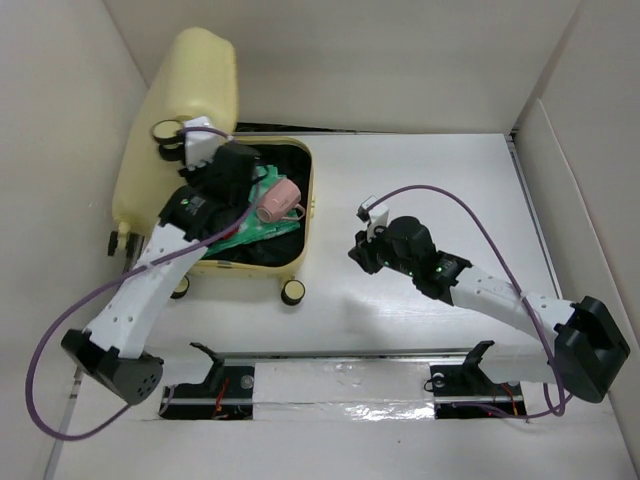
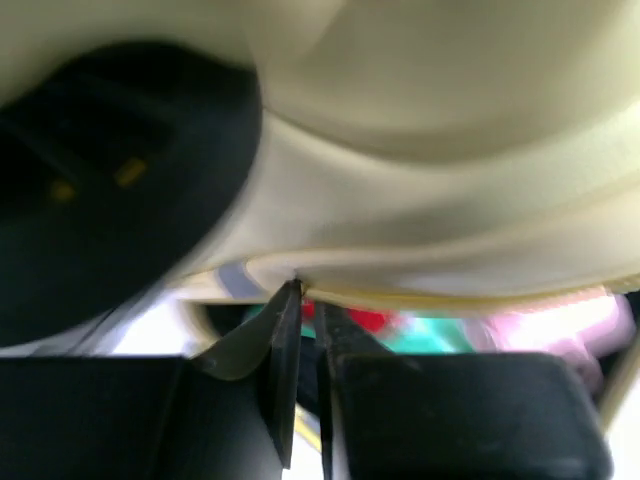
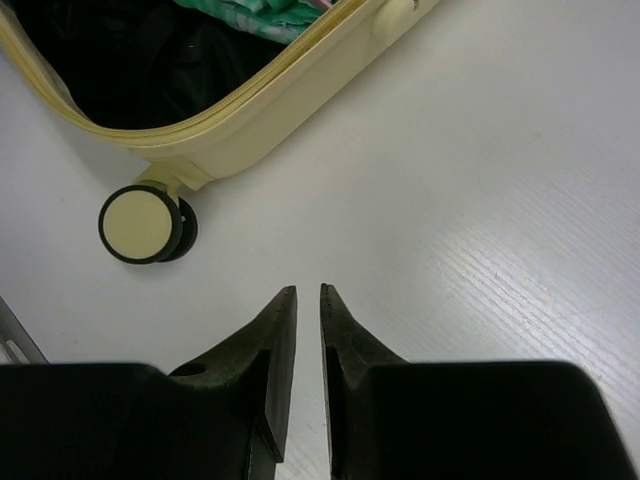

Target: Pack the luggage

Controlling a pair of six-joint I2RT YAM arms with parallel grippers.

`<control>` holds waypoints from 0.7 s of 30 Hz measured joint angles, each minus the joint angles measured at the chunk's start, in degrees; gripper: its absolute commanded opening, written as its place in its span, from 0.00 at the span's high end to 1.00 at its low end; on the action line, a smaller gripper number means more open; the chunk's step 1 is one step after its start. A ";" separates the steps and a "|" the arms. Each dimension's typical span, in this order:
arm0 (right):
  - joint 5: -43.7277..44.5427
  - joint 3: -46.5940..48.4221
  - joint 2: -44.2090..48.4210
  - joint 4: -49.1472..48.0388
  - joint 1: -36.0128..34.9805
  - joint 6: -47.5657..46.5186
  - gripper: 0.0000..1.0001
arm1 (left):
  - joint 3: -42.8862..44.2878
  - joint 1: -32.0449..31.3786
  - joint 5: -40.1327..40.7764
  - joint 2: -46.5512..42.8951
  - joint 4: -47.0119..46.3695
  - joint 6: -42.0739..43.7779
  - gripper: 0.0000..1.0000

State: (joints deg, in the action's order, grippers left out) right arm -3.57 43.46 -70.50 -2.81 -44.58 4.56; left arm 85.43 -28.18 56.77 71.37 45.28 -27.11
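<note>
The luggage (image 1: 200, 80), pale yellow, lies open at far left, lid raised.

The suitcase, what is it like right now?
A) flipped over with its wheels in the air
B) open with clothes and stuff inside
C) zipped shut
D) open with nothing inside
B: the suitcase has its lid swung up, and a green cloth and a pink mug lie inside it.
</note>
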 measured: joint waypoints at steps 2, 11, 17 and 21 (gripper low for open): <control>0.00 0.00 0.04 -0.04 0.39 0.20 0.79 | 0.46 -6.45 -1.64 2.97 -0.55 -1.44 1.00; 0.28 -0.07 0.48 -0.15 2.10 0.46 0.80 | 0.79 -28.44 -2.95 14.56 -1.97 -8.24 1.00; 2.08 -0.74 3.93 -0.24 4.20 1.77 0.74 | -4.20 -30.95 -3.26 14.03 -4.55 -14.75 0.70; 3.58 -1.79 6.27 -0.66 6.08 2.95 0.81 | -7.87 -29.73 -3.67 10.75 -3.30 -18.03 0.38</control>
State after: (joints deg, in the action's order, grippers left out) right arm 0.01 41.67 -64.23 -3.46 -38.50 7.51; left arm 77.56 -57.91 53.10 82.13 41.98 -45.15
